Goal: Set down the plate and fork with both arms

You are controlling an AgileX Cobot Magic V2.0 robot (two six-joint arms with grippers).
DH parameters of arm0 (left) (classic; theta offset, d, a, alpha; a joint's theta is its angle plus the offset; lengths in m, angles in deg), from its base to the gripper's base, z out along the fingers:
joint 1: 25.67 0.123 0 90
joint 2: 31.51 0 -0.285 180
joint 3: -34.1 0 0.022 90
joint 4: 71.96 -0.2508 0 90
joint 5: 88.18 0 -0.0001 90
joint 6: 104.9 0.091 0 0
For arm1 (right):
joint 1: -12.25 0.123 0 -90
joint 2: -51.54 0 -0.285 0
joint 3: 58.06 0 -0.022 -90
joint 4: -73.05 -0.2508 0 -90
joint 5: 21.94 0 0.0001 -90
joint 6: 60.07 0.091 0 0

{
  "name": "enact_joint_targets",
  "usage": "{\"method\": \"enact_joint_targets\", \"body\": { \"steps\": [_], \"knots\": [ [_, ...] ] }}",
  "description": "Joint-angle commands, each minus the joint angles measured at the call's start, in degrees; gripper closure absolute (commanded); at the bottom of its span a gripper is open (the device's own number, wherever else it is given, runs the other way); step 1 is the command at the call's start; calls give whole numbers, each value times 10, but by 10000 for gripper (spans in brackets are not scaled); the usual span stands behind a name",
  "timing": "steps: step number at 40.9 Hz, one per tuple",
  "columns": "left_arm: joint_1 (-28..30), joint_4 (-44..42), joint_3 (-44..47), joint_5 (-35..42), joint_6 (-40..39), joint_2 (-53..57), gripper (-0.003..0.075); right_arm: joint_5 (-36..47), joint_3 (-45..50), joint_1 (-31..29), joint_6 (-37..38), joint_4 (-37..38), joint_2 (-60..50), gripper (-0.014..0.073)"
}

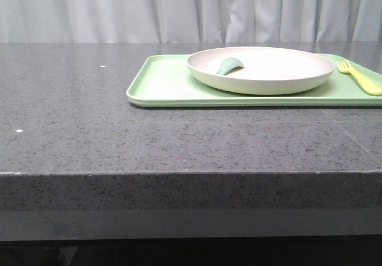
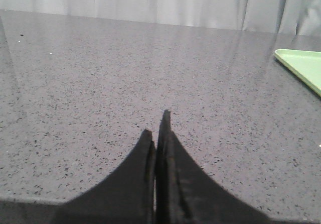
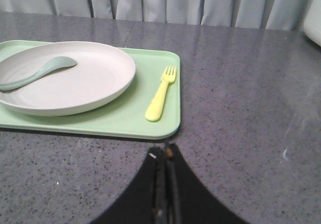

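Observation:
The cream plate (image 1: 262, 69) sits on a light-green tray (image 1: 161, 84) at the back right of the dark stone table; it also shows in the right wrist view (image 3: 75, 78). The pale-yellow fork (image 1: 360, 77) lies on the tray just right of the plate, tines pointing away, and shows in the right wrist view (image 3: 161, 93). My right gripper (image 3: 166, 153) is shut and empty, just off the tray's near corner. My left gripper (image 2: 156, 126) is shut and empty over bare table, well left of the tray (image 2: 301, 66). Neither gripper shows in the front view.
A small grey-green spoon-like piece (image 1: 228, 66) lies inside the plate. The table's front edge (image 1: 191, 173) runs across the front view. A grey curtain hangs behind the table.

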Motion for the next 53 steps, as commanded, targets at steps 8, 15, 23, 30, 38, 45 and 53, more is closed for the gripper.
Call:
{"method": "enact_joint_targets", "body": {
  "steps": [8,15,23,30,38,45,53],
  "knots": [
    [1,0,2,50,-1,12,738,126,107,6,52,22,-67,712],
    [1,0,2,50,-1,12,738,130,166,6,57,22,-125,712],
    [1,0,2,50,-1,12,738,108,165,6,65,18,-136,712],
    [1,0,2,50,-1,12,738,109,165,6,65,18,-135,712],
    [1,0,2,50,-1,12,738,109,165,6,65,18,-135,712],
    [1,0,2,50,-1,12,738,109,165,6,65,18,-135,712],
    [1,0,2,50,-1,12,738,109,165,6,65,18,-135,712]
  ]
}}
